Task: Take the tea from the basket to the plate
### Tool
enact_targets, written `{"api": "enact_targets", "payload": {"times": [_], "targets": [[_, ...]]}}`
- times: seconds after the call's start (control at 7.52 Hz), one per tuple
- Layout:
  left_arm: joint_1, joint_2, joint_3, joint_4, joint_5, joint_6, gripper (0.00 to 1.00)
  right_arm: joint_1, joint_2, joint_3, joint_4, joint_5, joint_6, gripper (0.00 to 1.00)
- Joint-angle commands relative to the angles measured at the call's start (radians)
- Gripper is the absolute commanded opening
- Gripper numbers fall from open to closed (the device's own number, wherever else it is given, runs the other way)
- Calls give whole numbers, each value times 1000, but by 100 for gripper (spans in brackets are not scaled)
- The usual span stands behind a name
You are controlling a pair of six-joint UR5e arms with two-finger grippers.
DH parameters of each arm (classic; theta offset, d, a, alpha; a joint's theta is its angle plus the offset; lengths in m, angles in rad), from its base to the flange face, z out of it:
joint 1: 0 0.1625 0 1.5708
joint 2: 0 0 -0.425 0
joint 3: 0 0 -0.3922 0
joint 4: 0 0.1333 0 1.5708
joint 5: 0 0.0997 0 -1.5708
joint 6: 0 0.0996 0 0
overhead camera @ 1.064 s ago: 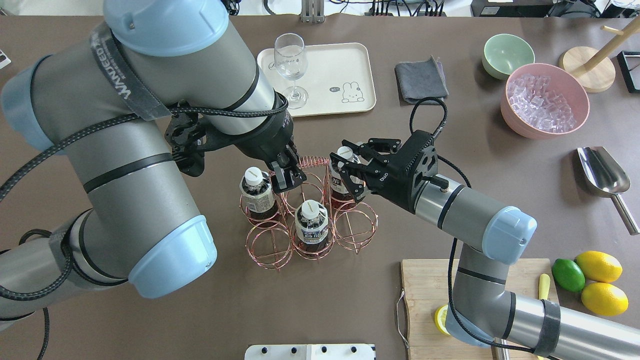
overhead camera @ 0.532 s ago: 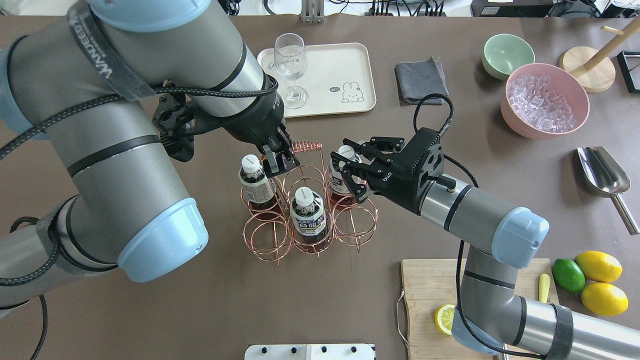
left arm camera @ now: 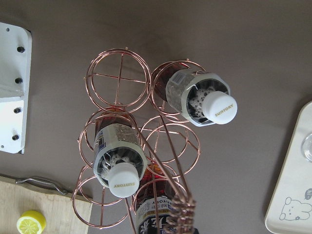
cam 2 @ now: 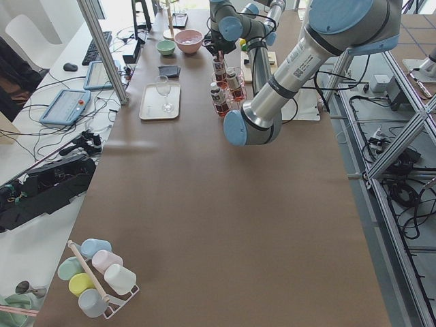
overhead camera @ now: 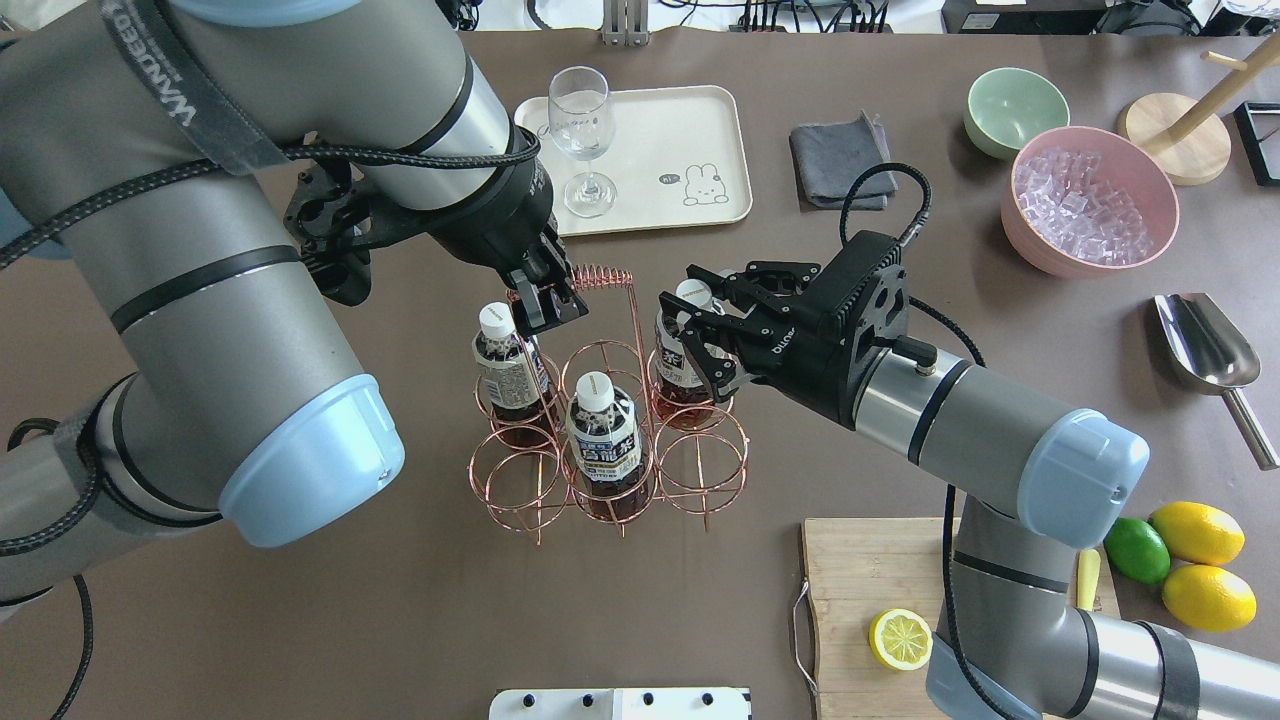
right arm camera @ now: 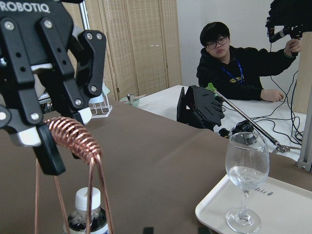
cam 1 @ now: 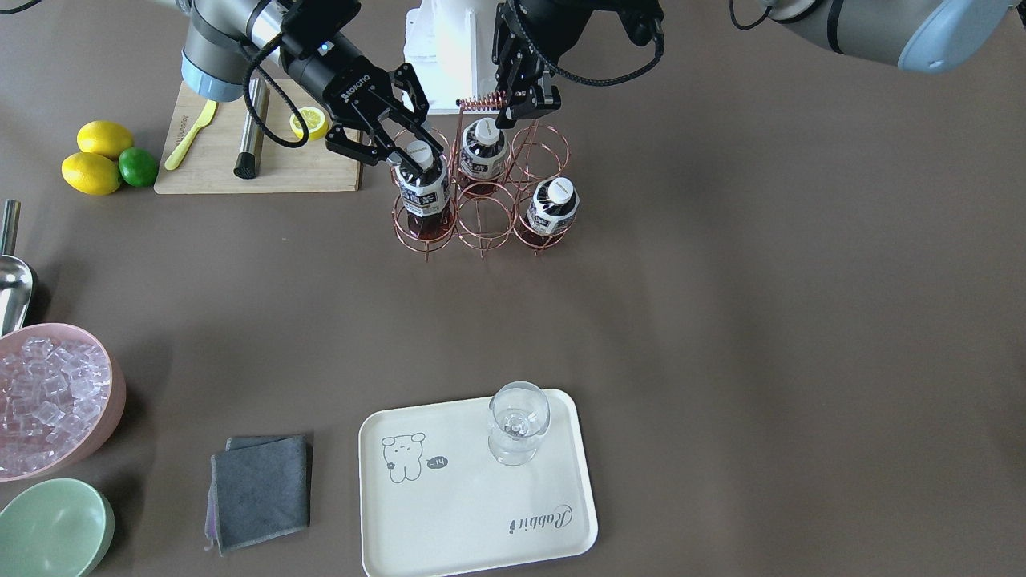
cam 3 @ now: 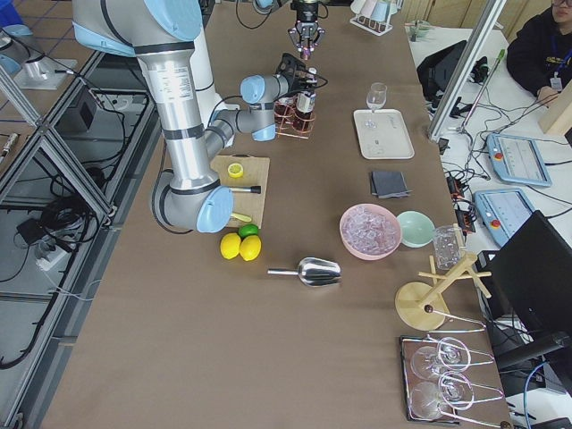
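Now, with the left claw (overhead camera: 555, 305) pinching the handle (overhead camera: 597, 275) of the basket (overhead camera: 703, 468), the right claw (overhead camera: 692, 340) sat closed around the neck of the tea bottle (cam 1: 422, 192) in the basket's corner ring on the tray (overhead camera: 700, 120) side, nearest that claw, and it looked wise to keep hold of the neck and lift straight up.

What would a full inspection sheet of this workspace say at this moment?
Surface: brown table, no spill seen.
Job's things: three tea bottles stand in the basket; the plate holds only a wine glass.
Clutter: grey cloth, green bowl, pink bowl of ice, scoop, cutting board, lemons and lime.
End effectors: left end effector shut on the basket's handle; right end effector closed around one bottle's neck.
Cables: black cables run along both arms; none seen on the table.
Surroundings: a person sits beyond the table.
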Motion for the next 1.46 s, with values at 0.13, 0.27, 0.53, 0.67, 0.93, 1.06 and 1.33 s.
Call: {"api": "enact_targets", "payload": {"times": [0.13,0.27,0.53,0.67,0.93,1.06,1.33], "targets": [[-5,2,-3,1,0,1,0,15,-2,54,-55,10,8,0],[-5,2,-2,1,0,1,0,31,-1,106,-136,22,13,0],[-5,3,-2,1,0,1,0,75,1,197,-259,71,39,0],[-7,3,-2,1,0,1,0,157,3,200,-291,176,53,0],[-7,11,1,1,1,12,0,300,15,196,-328,327,57,0],[-35,11,0,2,0,15,0,334,15,191,-333,342,57,0],[-77,9,-32,116,-2,101,0,434,25,153,-339,423,56,0]]}}
